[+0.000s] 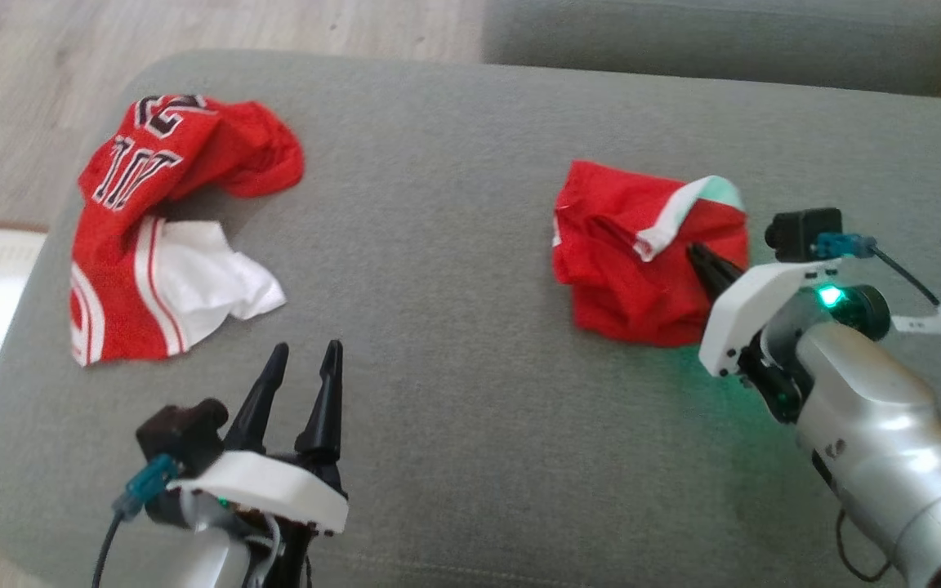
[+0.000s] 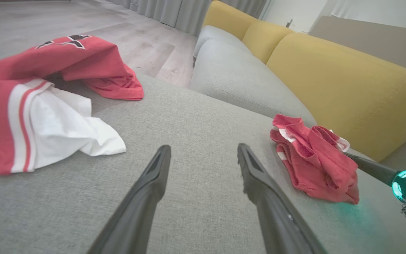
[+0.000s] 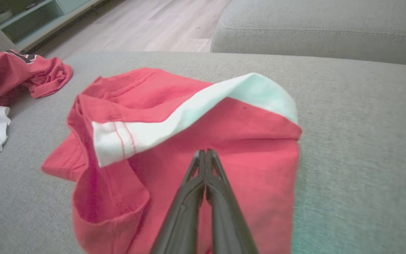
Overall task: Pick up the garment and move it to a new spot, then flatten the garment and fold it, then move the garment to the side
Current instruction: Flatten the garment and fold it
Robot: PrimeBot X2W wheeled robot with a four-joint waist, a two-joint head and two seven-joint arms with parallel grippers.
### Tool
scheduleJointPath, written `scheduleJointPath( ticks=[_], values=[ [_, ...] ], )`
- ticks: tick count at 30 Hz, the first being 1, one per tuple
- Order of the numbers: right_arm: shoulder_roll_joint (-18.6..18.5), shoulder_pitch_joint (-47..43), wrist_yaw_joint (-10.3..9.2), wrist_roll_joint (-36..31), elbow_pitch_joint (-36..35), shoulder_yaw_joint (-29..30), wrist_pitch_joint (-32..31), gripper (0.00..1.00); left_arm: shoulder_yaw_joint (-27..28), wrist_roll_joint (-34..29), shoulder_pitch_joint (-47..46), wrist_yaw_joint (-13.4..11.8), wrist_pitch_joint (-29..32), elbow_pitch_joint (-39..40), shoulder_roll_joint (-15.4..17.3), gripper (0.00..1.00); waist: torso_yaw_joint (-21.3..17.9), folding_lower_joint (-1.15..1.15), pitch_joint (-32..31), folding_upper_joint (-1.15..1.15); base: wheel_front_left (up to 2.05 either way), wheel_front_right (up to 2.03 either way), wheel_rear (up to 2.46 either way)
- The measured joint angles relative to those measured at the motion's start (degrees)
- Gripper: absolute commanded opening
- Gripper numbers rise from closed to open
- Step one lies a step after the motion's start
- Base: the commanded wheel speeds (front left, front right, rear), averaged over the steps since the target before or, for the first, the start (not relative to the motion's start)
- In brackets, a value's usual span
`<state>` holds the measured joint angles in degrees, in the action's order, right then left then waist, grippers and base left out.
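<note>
- Judging the step in hand as the first one, the pick-up, with no lifting, flattening or folding done yet.
- Locating the small red garment (image 1: 626, 278), crumpled with a white band folded over its top, on the right part of the grey cushion (image 1: 454, 245), well apart from the red jersey (image 1: 152, 180) bunched at the far left.
- Noting the right gripper (image 3: 205, 152) with fingers pressed together, tips down on the right half of that garment; cannot tell whether a pinch of cloth sits between them.
- Noting the left gripper (image 1: 307, 349) spread wide and holding nothing, hovering over bare cushion near the front, just short of the jersey's white part.
- Next move, as judged: calls for a confirmed pinch of cloth, then a lift high enough to clear the loose folds before carrying.
- Room: broad bare grey stretch between the two red heaps, probably the best place for laying flat.
- Edges: rounded cushion corner and wooden floor (image 1: 29, 82) beyond the jersey at left; seam to a second grey cushion (image 1: 724, 41) at the far side; risk of cloth trailing over if set close to either.
</note>
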<state>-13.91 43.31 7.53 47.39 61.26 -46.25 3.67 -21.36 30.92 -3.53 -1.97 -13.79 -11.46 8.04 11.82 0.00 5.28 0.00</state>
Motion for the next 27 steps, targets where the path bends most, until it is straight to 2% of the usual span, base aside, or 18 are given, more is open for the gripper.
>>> scheduleJointPath(
  ticks=[5, 11, 17, 21, 27],
  values=[
    [0.71, 2.10, 0.00, 0.59, 2.12, -1.33, -2.22, 0.00, -0.02, 0.00, -1.65, 0.44, -0.02, -0.93, -0.71, 1.00, 3.03, 0.00, 1.72, 0.00, 0.00, 0.00, 0.00],
    [1.16, 7.17, 0.00, 1.12, 3.03, -1.71, -0.08, 0.00, -0.03, 0.00, -2.32, 1.04, -0.43, -2.07, -1.34, 1.00, 6.49, 0.00, 4.17, 0.00, 0.00, 0.00, 0.00],
    [4.65, 11.06, 0.00, 1.59, 2.55, -4.91, 0.85, 0.00, 0.04, 0.00, -4.17, 2.01, -0.44, -3.20, -2.26, 1.00, 8.66, 0.02, 6.33, 0.00, 0.00, 0.00, 0.00],
    [6.76, 11.20, 0.00, 2.52, -0.33, -7.64, 3.32, 0.00, 0.43, -0.02, -4.24, 2.02, -0.48, -3.63, -2.69, 1.00, 8.43, 0.01, 6.31, 0.00, 0.00, 0.00, 0.00],
    [5.57, 11.26, 0.00, 4.27, -4.63, -10.37, 7.79, 0.00, 1.86, -0.67, -4.03, 2.02, -0.49, -3.50, -2.76, 1.00, 5.88, 0.00, 4.76, 0.00, 0.00, 0.00, 0.00]
  ],
)
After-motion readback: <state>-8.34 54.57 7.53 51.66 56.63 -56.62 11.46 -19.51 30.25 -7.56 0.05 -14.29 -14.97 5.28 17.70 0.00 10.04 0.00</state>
